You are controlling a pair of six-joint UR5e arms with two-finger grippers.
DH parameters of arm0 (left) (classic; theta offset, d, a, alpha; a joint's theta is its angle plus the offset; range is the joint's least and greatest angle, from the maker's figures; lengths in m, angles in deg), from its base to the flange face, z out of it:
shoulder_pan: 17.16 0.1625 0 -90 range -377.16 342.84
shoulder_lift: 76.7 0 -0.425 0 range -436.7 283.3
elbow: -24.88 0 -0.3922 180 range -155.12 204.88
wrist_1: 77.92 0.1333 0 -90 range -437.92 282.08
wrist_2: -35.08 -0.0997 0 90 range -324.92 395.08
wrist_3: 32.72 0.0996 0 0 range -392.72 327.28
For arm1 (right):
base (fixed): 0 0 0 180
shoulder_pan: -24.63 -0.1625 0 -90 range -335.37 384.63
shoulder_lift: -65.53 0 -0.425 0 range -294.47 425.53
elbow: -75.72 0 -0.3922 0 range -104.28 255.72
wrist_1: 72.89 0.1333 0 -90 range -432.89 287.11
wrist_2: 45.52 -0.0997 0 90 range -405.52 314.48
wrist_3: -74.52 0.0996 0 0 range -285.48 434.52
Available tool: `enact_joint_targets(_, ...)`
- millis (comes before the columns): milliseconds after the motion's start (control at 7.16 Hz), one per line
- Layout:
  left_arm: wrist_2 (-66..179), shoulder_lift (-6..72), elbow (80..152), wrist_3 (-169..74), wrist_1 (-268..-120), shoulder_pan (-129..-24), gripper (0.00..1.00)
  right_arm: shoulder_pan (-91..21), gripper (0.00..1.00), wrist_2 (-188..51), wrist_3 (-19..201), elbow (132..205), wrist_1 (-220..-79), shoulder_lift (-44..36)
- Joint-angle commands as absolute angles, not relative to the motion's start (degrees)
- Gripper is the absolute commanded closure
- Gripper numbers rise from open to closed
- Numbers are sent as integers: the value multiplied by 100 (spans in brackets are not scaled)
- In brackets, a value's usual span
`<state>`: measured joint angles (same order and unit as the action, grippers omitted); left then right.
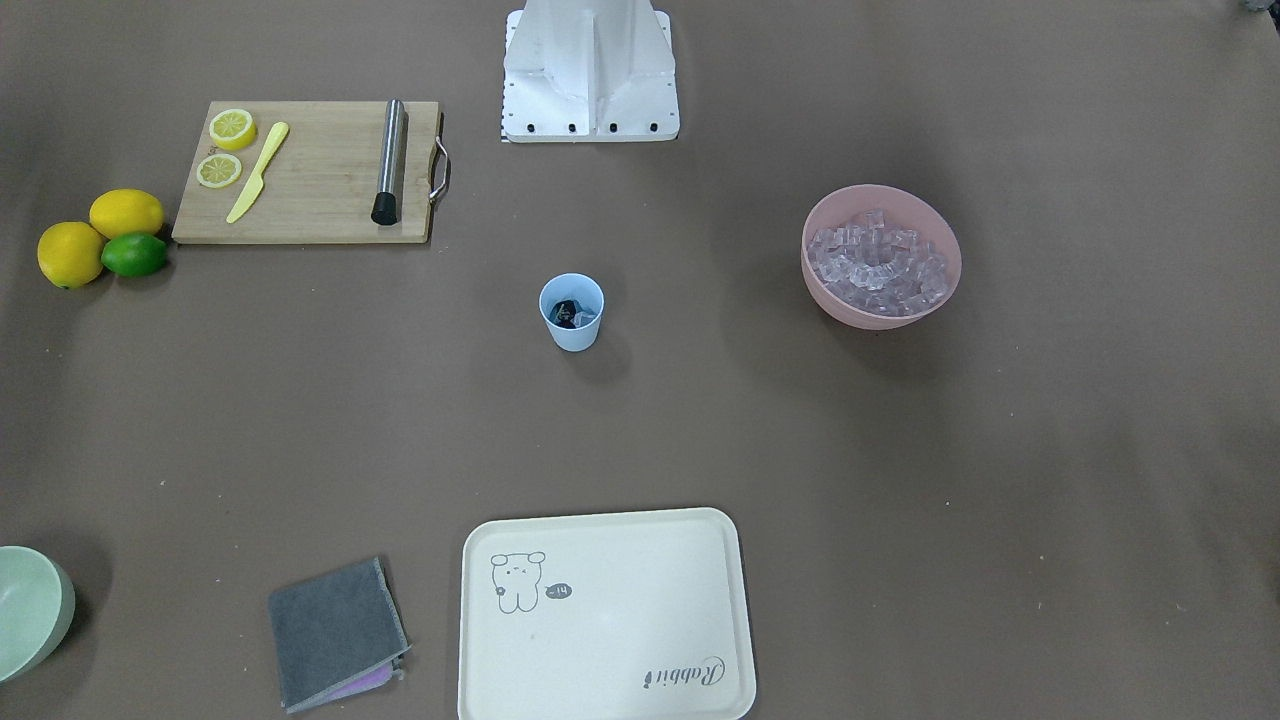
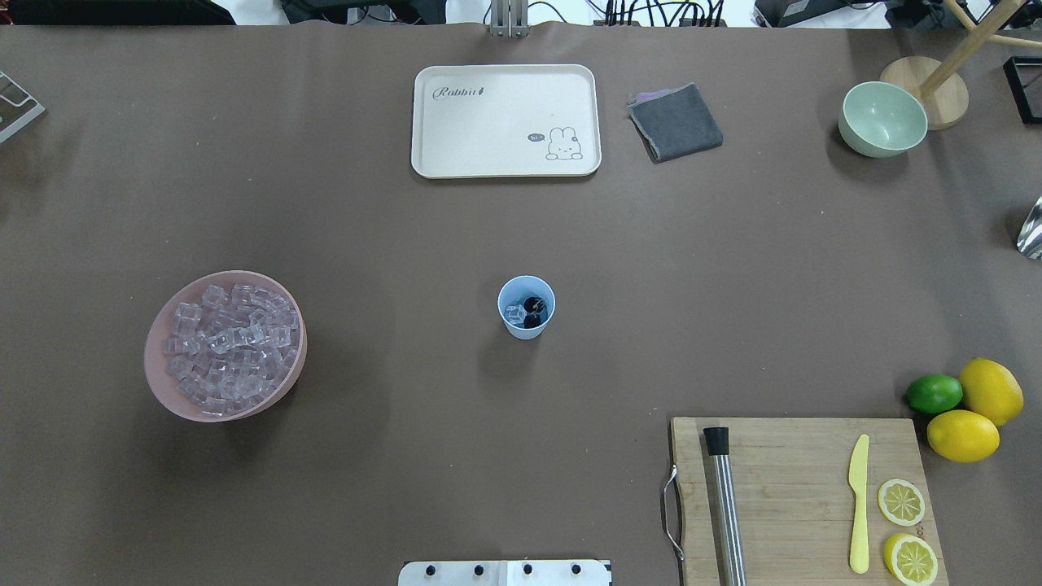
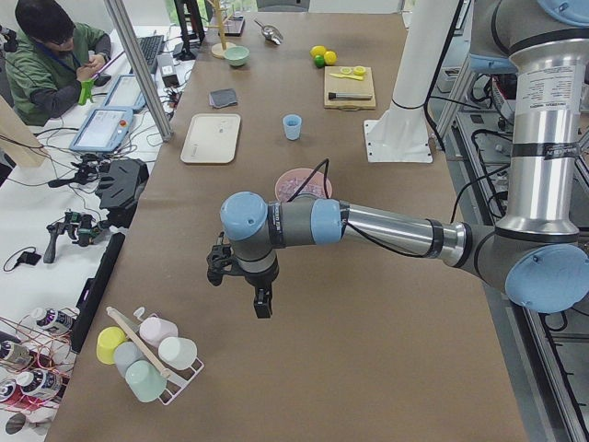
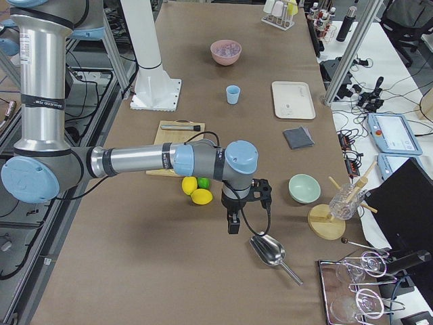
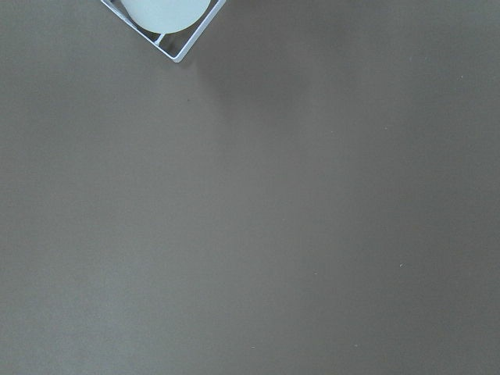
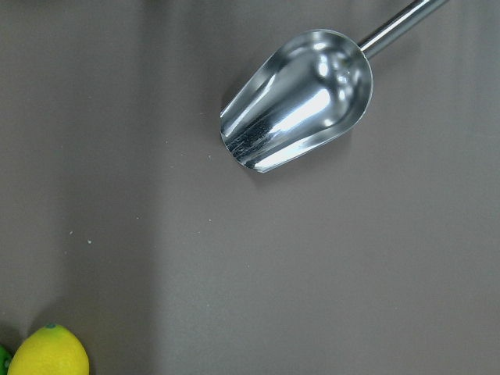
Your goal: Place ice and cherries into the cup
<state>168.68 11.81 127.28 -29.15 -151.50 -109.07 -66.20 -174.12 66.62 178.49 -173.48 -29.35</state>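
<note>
The scoop (image 6: 301, 98) lies by the right gripper (image 4: 233, 223), whose grip, like the left gripper's, I cannot tell; ice (image 2: 514, 313) and cherries (image 2: 533, 306) sit in the cup (image 2: 525, 330), so neither arm should near it.

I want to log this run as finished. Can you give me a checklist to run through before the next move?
1. The cherries are in the cup: ok.
2. Some ice is in the cup: ok.
3. The cup is upright: ok.
4. Both the left hand and right hand are far from the cup: ok.
5. Hands open or shut: cannot tell, as only the side views show them.
6. The scoop is set down, not held: ok.
</note>
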Motion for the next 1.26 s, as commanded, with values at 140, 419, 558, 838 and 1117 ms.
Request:
enact_joint_targets(140,16876,1146,12860,-2938,-15148,-10909,2,-6660,0,-17568,6652,18170,-17344,-3165)
enact_joint_targets(419,16867,1050,12833,-2938,-15148,-10909,2,-7000,0,-17700,6643,18611,-17344,-3641)
enact_joint_targets(558,16867,901,12990,-2938,-15157,-11100,2,-7002,0,-17709,6617,18602,-17335,-3659)
enact_joint_targets(838,16841,909,12816,-2929,-15175,-11085,2,-7003,0,-17735,6617,18400,-17344,-3668)
enact_joint_targets(1117,16850,873,12868,-2929,-15184,-11085,2,-7003,0,-17901,6626,18348,-17335,-3695)
